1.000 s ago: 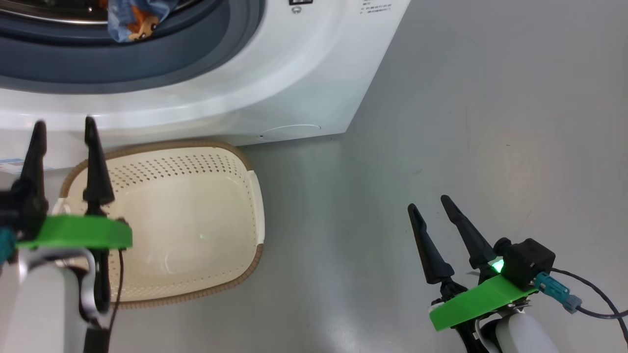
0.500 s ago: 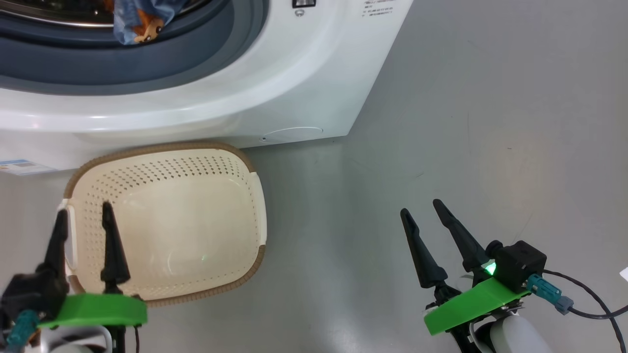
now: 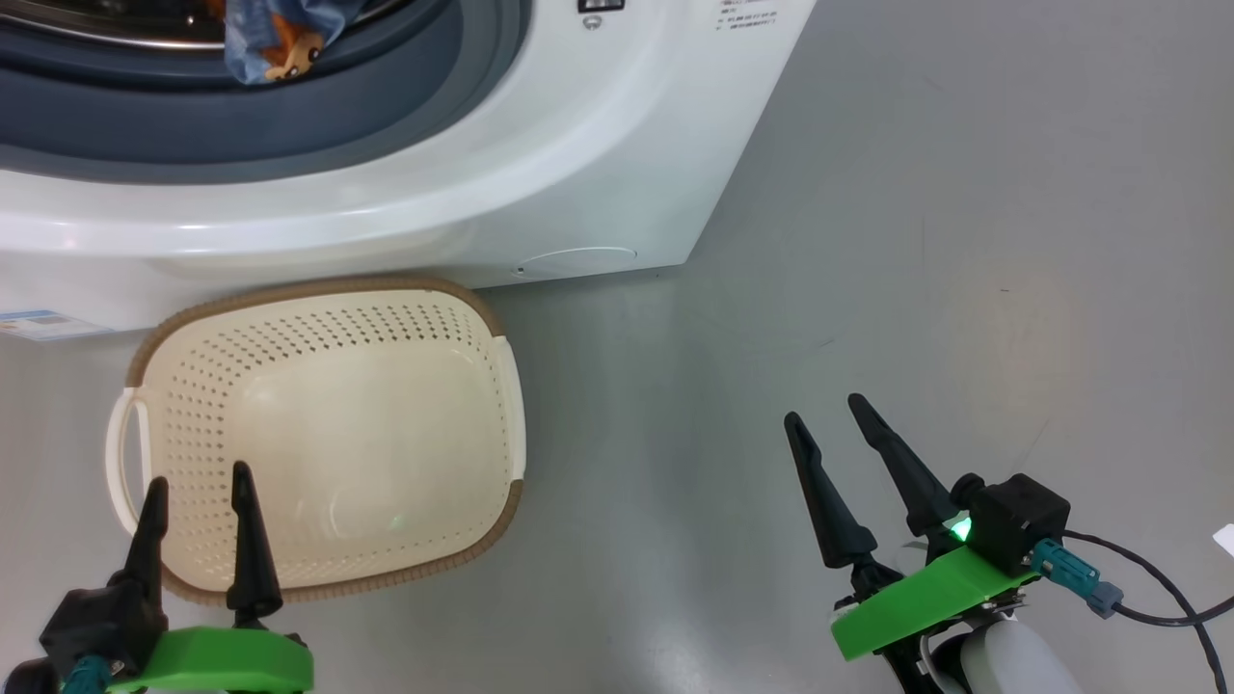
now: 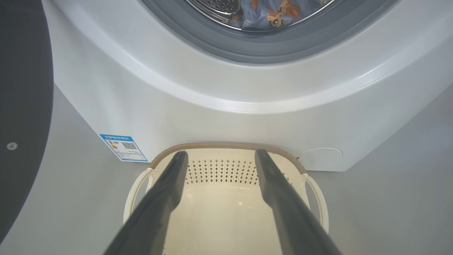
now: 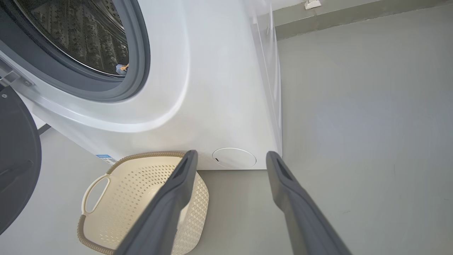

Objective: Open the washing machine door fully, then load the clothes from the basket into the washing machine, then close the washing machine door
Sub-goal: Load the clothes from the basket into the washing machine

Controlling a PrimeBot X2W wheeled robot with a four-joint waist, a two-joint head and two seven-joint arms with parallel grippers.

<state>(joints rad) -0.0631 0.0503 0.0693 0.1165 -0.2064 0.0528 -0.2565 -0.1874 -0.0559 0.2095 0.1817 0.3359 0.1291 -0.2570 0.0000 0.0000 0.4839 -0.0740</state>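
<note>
Washing machine (image 3: 578,173) has its door (image 5: 14,159) swung open, the basket (image 3: 318,286) sits just in front of it, and the clothes (image 3: 275,48) are in the drum. Left gripper (image 3: 199,477) is over the basket and right gripper (image 3: 821,409) over the floor, both spread wide with nothing in them.

The left gripper (image 3: 199,472) has retreated across the basket (image 3: 318,286).

The washing machine (image 3: 578,145) was white, with a grey gasket (image 4: 254,47) and a blue label (image 4: 124,147). The clothes (image 4: 272,14) were blue, printed with orange figures. The basket (image 3: 318,289) was cream, patterned with rows of small perforations, under a brown woven-look rim. The washing machine door (image 5: 17,159) was black. The floor (image 3: 916,241) was grey.
</note>
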